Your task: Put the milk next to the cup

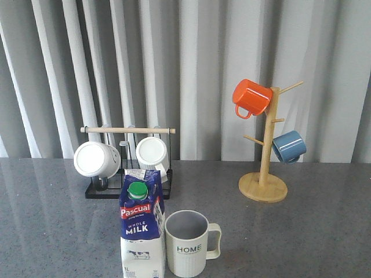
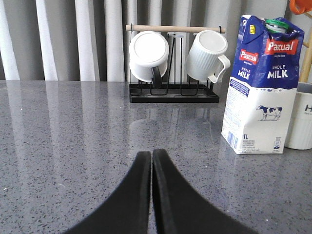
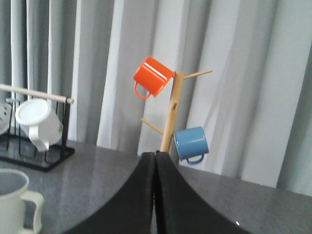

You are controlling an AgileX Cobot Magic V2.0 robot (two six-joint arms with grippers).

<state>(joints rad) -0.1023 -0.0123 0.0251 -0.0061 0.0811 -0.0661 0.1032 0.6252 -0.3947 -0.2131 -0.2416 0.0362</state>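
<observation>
The milk (image 1: pixel 141 231), a blue-and-white Pascual carton with a green cap, stands upright at the table's front, touching or almost touching the left side of the cup (image 1: pixel 186 243). The cup is an off-white smooth-sided mug marked "HOME", handle to the right. In the left wrist view the milk (image 2: pixel 261 92) stands far off to one side of my left gripper (image 2: pixel 151 154), which is shut and empty; only the cup's edge (image 2: pixel 302 122) shows behind it. My right gripper (image 3: pixel 156 155) is shut and empty, with the cup (image 3: pixel 14 204) off to its side. Neither gripper shows in the front view.
A black rack with a wooden bar (image 1: pixel 128 174) holds two plain white mugs behind the milk. A wooden mug tree (image 1: pixel 264 174) at the back right carries an orange mug (image 1: pixel 251 97) and a blue mug (image 1: pixel 289 146). Grey speckled table, curtain behind.
</observation>
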